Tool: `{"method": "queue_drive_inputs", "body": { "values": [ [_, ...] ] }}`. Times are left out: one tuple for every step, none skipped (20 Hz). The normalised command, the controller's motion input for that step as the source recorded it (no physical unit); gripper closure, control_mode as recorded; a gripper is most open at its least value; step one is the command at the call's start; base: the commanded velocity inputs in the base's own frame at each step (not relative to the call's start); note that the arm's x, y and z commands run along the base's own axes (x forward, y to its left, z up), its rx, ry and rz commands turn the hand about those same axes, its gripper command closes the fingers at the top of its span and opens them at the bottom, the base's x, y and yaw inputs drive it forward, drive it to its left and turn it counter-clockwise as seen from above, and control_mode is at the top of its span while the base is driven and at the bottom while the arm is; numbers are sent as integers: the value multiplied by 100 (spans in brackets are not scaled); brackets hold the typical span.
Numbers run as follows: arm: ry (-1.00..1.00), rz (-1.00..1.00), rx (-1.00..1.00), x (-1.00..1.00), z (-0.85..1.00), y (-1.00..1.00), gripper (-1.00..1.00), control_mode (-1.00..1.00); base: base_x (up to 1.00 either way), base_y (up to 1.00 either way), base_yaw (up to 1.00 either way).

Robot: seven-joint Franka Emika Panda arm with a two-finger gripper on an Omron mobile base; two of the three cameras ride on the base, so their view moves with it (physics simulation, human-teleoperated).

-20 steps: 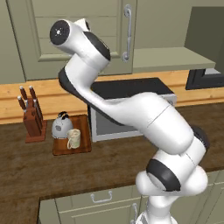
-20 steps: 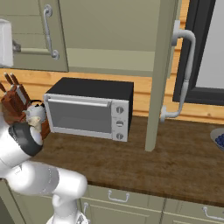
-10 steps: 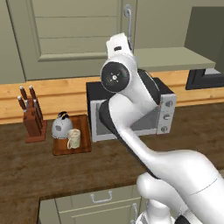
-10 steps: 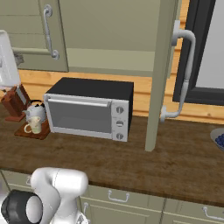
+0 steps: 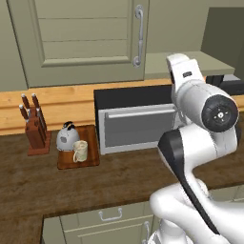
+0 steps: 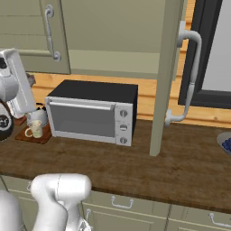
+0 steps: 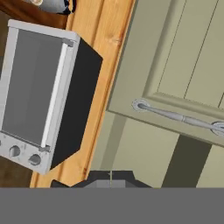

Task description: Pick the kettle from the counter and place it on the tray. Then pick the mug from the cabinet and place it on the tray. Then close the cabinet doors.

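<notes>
The tool (image 7: 110,180) is fully closed, its two dark tips pressed together at the bottom of the hand view, with nothing between them and nothing touching them. It points toward the underside region of the cabinet (image 5: 190,64), in front of the left cabinet door (image 7: 183,65) and its silver bar handle (image 7: 179,117).

The kettle (image 5: 67,137) and the mug (image 5: 80,150) both stand on the tray (image 5: 90,155), the mug just in front of and right of the kettle. The tray lies on the table (image 5: 71,186), between the knife block (image 5: 34,128) and the microwave (image 5: 136,121).

The left cabinet door (image 5: 83,40) is shut flat against the cabinet face. The right cabinet door (image 6: 164,76) stands open, seen edge-on in the right base view, projecting out over the table to the right of the microwave (image 6: 92,113).

In the left base view the arm (image 5: 200,143) covers the right end of the microwave and the table beyond it. In the right base view the arm hides most of the knife block; most of the kettle and the mug (image 6: 35,130) remain visible. In the hand view the kettle is cut off at the top edge.

Open table surface lies in front of the microwave and tray, up to the front edge above the drawers (image 5: 112,217).
</notes>
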Motion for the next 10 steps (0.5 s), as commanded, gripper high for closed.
{"method": "queue_drive_inputs", "body": {
  "values": [
    [0,7,5,-4,0,-50,100,-100,0,0,0],
    [0,8,3,-15,0,-54,100,-100,0,0,0],
    [0,8,6,-14,0,-59,100,-100,0,0,0],
    [0,12,0,-47,-9,-54,100,-100,0,0,0],
    [0,11,4,-51,-10,-66,100,-100,0,0,0],
    [1,13,4,-64,-14,-69,100,-100,0,0,0],
    [1,14,8,-83,-16,-75,100,-100,0,0,0],
    [1,15,9,-87,-17,-77,100,-100,0,0,0],
    [2,17,8,-84,-19,-74,100,-100,0,0,0],
    [1,17,8,-89,-19,-74,100,-100,0,0,0]
  ]
}}
